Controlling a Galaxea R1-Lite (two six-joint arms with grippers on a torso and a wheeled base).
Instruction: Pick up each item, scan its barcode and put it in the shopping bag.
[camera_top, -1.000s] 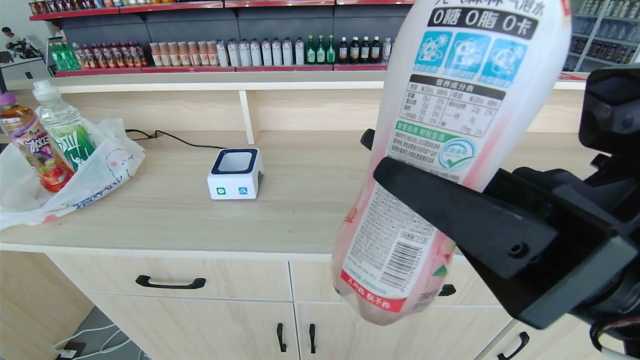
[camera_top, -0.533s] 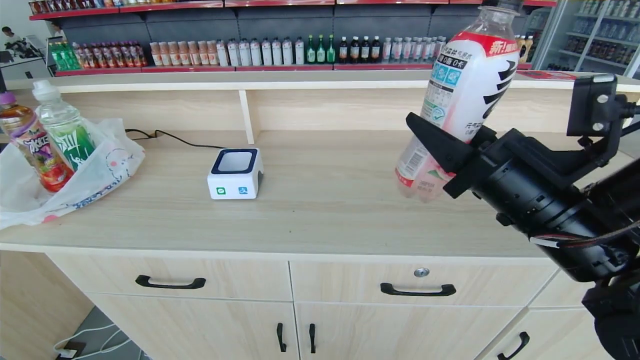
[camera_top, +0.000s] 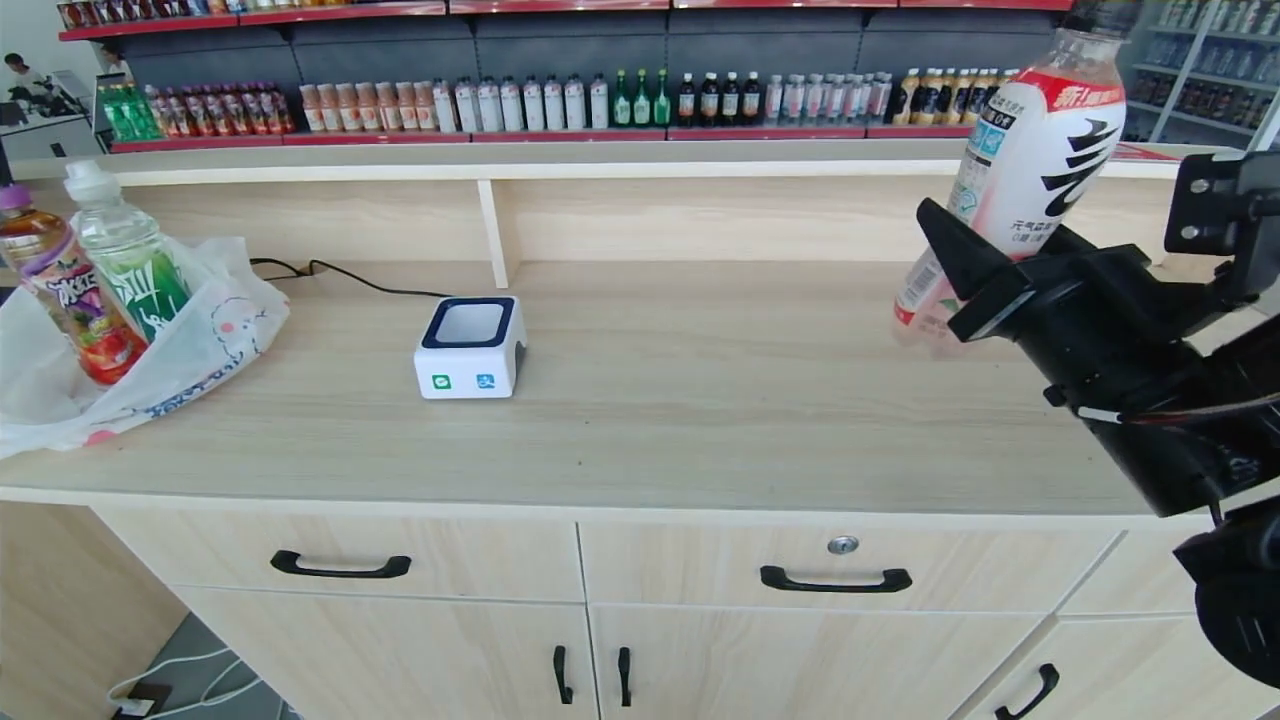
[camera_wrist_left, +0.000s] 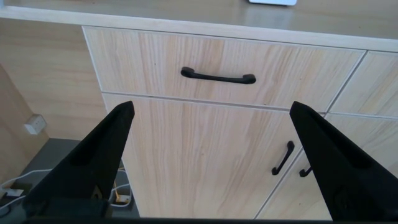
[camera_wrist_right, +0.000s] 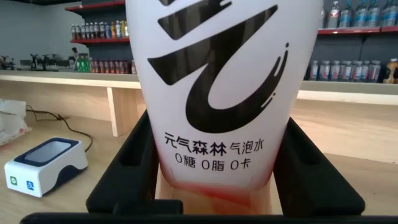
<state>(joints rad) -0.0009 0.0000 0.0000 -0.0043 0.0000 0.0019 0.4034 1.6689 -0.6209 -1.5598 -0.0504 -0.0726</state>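
My right gripper (camera_top: 985, 285) is shut on a pink-and-white drink bottle (camera_top: 1020, 170), held upright above the right end of the wooden counter (camera_top: 650, 400). Its barcode faces left toward the white barcode scanner (camera_top: 470, 347) at mid-counter. In the right wrist view the bottle (camera_wrist_right: 214, 93) sits between the black fingers (camera_wrist_right: 127, 171), with the scanner (camera_wrist_right: 45, 165) off to one side. The white shopping bag (camera_top: 150, 350) lies at the counter's left end with two bottles (camera_top: 100, 270) in it. My left gripper (camera_wrist_left: 208, 162) stands open below the counter, in front of the cabinet drawers.
A black cable (camera_top: 340, 275) runs from the scanner toward the bag. A raised wooden ledge with a divider (camera_top: 495, 225) backs the counter. Shelves of bottles (camera_top: 500, 100) line the wall behind. Drawer and door handles (camera_wrist_left: 217, 76) face the left gripper.
My right arm has carried the bottle from close in front of the head camera away and to the right, turning it upright above the counter's right end.
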